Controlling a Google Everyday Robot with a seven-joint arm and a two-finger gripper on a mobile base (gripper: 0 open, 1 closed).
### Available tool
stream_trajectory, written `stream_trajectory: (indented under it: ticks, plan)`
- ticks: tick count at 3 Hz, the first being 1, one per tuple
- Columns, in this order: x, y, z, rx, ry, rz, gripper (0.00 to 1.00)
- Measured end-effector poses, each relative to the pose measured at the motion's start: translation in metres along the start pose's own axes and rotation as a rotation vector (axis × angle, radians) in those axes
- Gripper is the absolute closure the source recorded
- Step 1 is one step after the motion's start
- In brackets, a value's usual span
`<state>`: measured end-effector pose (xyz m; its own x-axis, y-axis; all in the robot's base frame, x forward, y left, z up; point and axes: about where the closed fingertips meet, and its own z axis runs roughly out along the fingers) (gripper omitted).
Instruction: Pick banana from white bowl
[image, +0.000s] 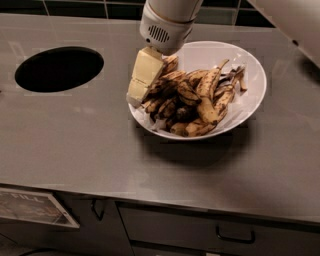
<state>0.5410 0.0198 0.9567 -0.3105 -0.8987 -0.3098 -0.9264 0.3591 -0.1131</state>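
- The hand (137, 91) hung at the left rim of the white bowl (251, 64), hiding that stretch of rim and the ends of the bananas (201, 98) behind it.
- Its wrist housing (165, 22) ran out at the top edge.
- The heap covered most of the bowl's floor; which fruit was longest and darkest could not be told.
- A pale arm part (296, 21) was cut by the top and right edges.
- The hole (59, 68) in the bench (75, 150) showed only black.
- The label (31, 207) was cropped at the left, its print blurred.
- The drawer front (200, 232) was cut off at the bottom edge.

Gripper (136, 95) at white bowl (207, 52) rim, perhaps touching
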Motion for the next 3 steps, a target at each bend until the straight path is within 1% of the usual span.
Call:
stream_trajectory:
  ticks: [1, 3]
  plan:
    - [-0.0062, 0.0039, 0.023, -0.008, -0.005, -0.022, 0.0]
    - [0.001, 0.0058, 0.0323, 0.004, -0.008, -0.006, 0.0]
